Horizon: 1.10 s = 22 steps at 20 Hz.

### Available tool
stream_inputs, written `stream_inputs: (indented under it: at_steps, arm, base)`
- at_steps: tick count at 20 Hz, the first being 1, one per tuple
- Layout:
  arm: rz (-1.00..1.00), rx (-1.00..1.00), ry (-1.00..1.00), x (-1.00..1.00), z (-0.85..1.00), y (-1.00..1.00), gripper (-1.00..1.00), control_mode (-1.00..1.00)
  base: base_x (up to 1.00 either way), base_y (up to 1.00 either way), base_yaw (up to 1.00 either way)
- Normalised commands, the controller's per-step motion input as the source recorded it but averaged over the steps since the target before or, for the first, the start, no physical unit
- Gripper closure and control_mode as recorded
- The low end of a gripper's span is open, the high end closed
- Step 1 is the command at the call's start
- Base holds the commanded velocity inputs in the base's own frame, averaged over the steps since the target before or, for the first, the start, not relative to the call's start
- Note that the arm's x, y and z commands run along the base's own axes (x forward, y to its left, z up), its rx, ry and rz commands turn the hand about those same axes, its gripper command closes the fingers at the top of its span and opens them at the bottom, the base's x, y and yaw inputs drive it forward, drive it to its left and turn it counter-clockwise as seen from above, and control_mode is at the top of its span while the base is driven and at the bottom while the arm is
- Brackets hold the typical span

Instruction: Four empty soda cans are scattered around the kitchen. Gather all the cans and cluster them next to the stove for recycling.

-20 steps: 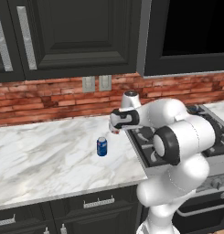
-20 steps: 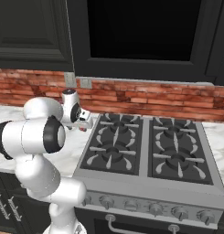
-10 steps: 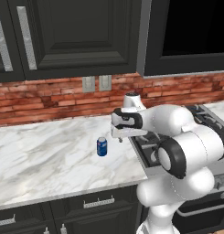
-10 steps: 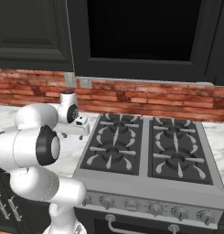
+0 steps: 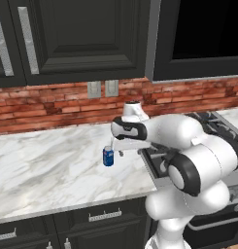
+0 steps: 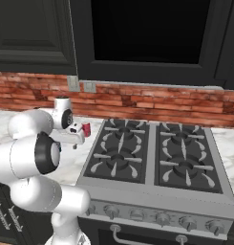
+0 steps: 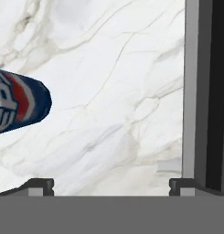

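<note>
Item: blue soda can (image 5: 108,156), upright on the white marble counter (image 5: 47,165), left of the stove (image 6: 152,162). In the hand view we see its side (image 7: 17,107): blue with a red-and-white emblem, whose lettering we cannot read.

Item: red soda can (image 6: 86,128), on the counter just beside the stove's left edge.

Item: gripper (image 5: 115,146), above the counter right of the blue can, jaws spread wide, holding nothing.

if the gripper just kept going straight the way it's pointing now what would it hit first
Most likely the bare white marble counter. The open gripper points down at it, with the blue soda can off to one side.
</note>
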Motion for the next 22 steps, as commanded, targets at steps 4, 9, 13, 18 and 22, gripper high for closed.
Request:
stream_inputs:
  at_steps: [4, 9, 13, 18, 22]
  arm:
    - [0.0, 0.0, 0.0, -0.02, 0.0, 0.48, -1.0, -1.0]
    - [0.0, 0.0, 0.0, 0.0, 0.0, 0.41, -1.0, -1.0]
    - [0.0, 0.0, 0.0, 0.07, 0.0, 0.19, -1.0, -1.0]
    - [0.0, 0.0, 0.0, 0.21, 0.0, 0.22, -1.0, -1.0]
    - [0.0, 0.0, 0.0, 0.2, 0.0, 0.23, -1.0, -1.0]
  base:
    - [0.0, 0.0, 0.0]
    - [0.0, 0.0, 0.0]
    - [0.0, 0.0, 0.0]
    - [0.0, 0.0, 0.0]
    - [0.0, 0.0, 0.0]
